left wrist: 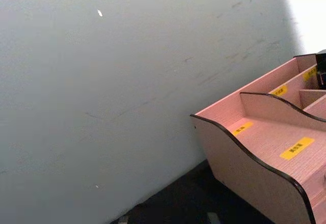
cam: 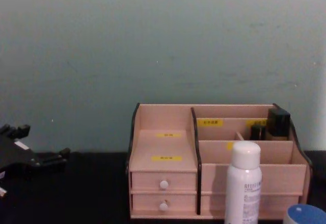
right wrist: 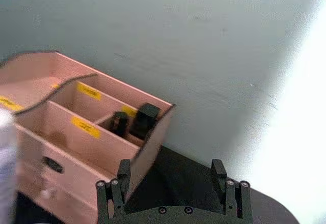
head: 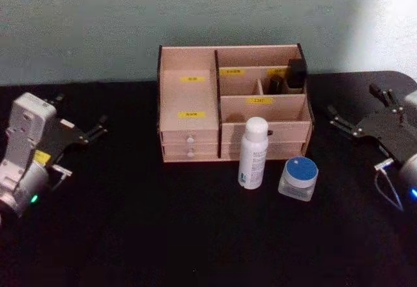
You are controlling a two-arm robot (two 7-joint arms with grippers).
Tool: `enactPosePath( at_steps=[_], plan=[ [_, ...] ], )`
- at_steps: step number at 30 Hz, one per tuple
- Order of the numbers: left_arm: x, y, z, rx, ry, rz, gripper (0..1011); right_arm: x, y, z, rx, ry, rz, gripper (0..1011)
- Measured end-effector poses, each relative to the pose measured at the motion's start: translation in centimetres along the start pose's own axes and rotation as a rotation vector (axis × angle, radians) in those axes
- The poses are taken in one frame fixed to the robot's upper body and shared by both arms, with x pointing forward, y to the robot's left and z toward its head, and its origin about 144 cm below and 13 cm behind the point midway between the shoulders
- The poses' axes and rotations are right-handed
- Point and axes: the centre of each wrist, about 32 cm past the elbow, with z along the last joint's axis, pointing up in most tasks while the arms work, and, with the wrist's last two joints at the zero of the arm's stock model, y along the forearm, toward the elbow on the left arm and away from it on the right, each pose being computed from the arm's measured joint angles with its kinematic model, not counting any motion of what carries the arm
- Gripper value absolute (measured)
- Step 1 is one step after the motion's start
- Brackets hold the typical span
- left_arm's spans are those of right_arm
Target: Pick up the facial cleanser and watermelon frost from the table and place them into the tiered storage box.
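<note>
The tiered storage box [head: 189, 98], pinkish wood with yellow labels and white-knobbed drawers, stands at the back middle of the black table; it also shows in the chest view [cam: 165, 137] and both wrist views [left wrist: 265, 142] [right wrist: 76, 132]. A white bottle, which I take for the facial cleanser [head: 253, 153], stands upright just in front of the box [cam: 243, 183]. To its right sits a small clear jar with a blue lid, apparently the watermelon frost [head: 298, 178] [cam: 305, 215]. My left gripper [head: 81, 114] [cam: 43, 142] hangs open at the far left. My right gripper [head: 352, 101] [right wrist: 170, 170] is open at the far right, empty.
Two dark items [head: 292, 75] stand in the box's rear right compartment. A grey-green wall [cam: 163, 40] rises close behind the box. Black table [head: 130, 222] lies bare in front of and beside the objects.
</note>
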Motion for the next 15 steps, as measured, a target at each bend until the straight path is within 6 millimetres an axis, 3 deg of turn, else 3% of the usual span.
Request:
enactPosePath(
  at_steps=[4,15],
  plan=[
    [0.0,0.0,0.0,0.0,0.0,0.0,1002,0.2,-1.3,0.7,0.025,0.027,0.079,1003],
    [0.0,0.0,0.0,0.0,0.0,0.0,1001,-0.8,-2.7,1.5,0.057,0.083,0.284,1002]
  ],
)
